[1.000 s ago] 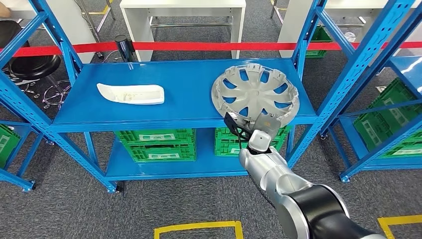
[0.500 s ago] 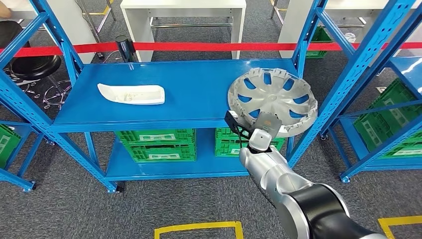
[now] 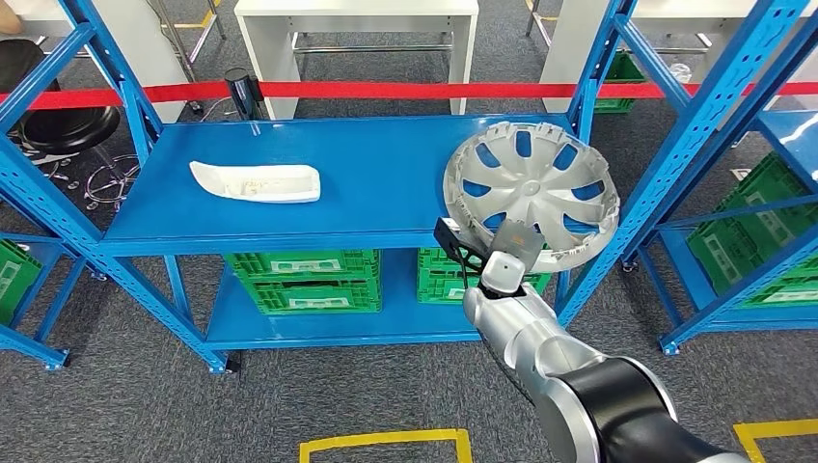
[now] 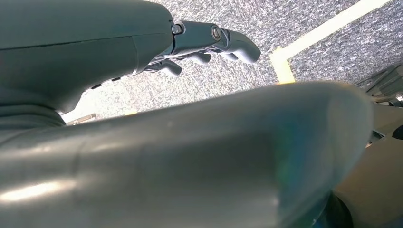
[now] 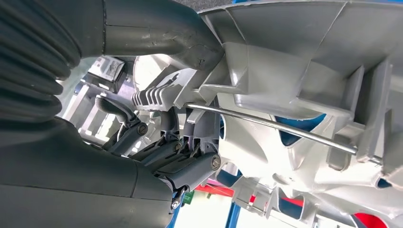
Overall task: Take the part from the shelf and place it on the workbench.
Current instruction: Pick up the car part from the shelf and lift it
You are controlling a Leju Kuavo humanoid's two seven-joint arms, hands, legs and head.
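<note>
Blue steel shelving point(image 3: 289, 207) stands on grey carpet, with a red barrier tape point(image 3: 386, 90) and a white table point(image 3: 357, 19) on the far side. Green crates point(image 3: 301, 280) sit on the low shelf. On the right end of the shelf top, the silver wheel cover point(image 3: 531, 193) is the biggest loose thing: it is tilted, its far edge raised, and its near rim juts out past the shelf's front edge. A second ago it lay flatter and further left on the shelf; it has since shifted right and tipped up more. That suggests the pick is under way, though the cover is not yet clear of the shelf and the workbench step is all ahead.

The right hand point(image 3: 504, 253) grips the cover's near rim; in the right wrist view its fingers point(image 5: 190, 142) curl under the ribbed back of the cover point(image 5: 304, 76), thumb pressed on the rim.

A white curved panel point(image 3: 256, 181) lies untouched at the left of the shelf.

The left hand point(image 4: 204, 45) hangs over the carpet, fingers loosely apart, holding nothing.
</note>
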